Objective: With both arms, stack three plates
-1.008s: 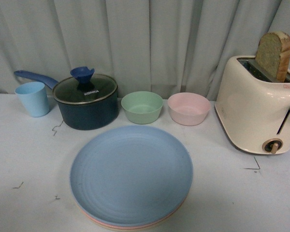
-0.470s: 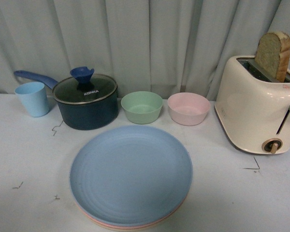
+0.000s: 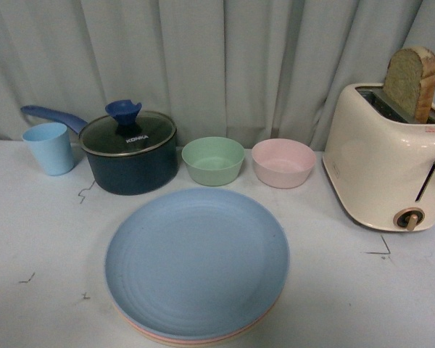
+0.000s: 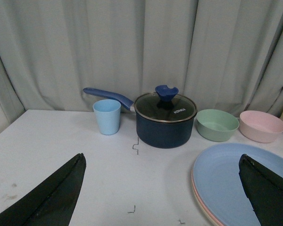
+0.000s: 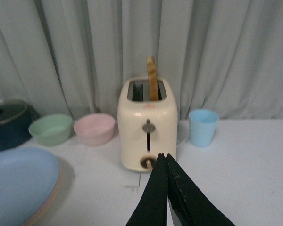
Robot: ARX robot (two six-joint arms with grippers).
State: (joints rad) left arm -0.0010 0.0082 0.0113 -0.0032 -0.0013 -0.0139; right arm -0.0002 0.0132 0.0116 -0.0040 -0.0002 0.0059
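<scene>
The three plates lie stacked near the table's front edge. The light blue plate [image 3: 196, 261] is on top, and thin pink and cream rims [image 3: 203, 339] show beneath it. Neither arm appears in the front view. In the left wrist view my left gripper [image 4: 161, 157] is open and empty, its fingers spread wide, one of them over the plate stack [image 4: 226, 183]. In the right wrist view my right gripper [image 5: 162, 156] is shut on nothing and points at the toaster, with the plate stack [image 5: 19, 183] off to one side.
Behind the plates stand a dark blue lidded pot [image 3: 130, 156], a light blue cup [image 3: 49, 148], a green bowl [image 3: 213, 160] and a pink bowl [image 3: 283, 162]. A cream toaster [image 3: 384, 170] holding bread is at the right. A second blue cup [image 5: 203, 127] stands beyond it. A curtain closes the back.
</scene>
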